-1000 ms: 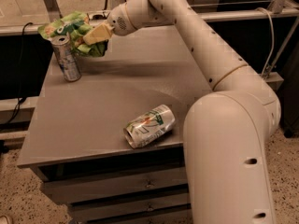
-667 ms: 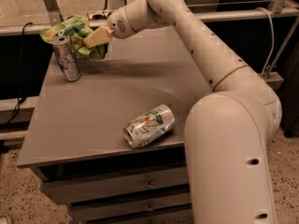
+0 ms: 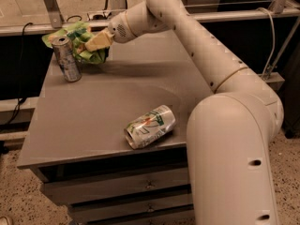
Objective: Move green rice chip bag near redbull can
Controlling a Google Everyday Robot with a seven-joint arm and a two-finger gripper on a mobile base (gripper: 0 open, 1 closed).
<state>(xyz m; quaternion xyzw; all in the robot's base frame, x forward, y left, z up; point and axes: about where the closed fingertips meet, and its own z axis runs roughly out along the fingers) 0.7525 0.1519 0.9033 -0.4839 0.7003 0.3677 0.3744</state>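
Observation:
The green rice chip bag [image 3: 80,40] is crumpled at the table's far left corner, right behind and beside the redbull can [image 3: 66,60], which stands upright. My gripper [image 3: 97,42] reaches in from the right, its yellowish fingers [image 3: 99,39] opening at the bag's right side. The bag's lower edge is at or just above the table top; I cannot tell whether it touches. The bag's left part overlaps the can's top from behind.
A wider white can with green and red print [image 3: 150,126] lies on its side near the front edge of the grey table [image 3: 93,111]. My arm's large white body [image 3: 234,163] fills the right foreground. Drawers sit under the table; a metal rail runs behind it.
My gripper and the bag have sunk slightly toward the table beside the redbull can. The two cans have not moved.

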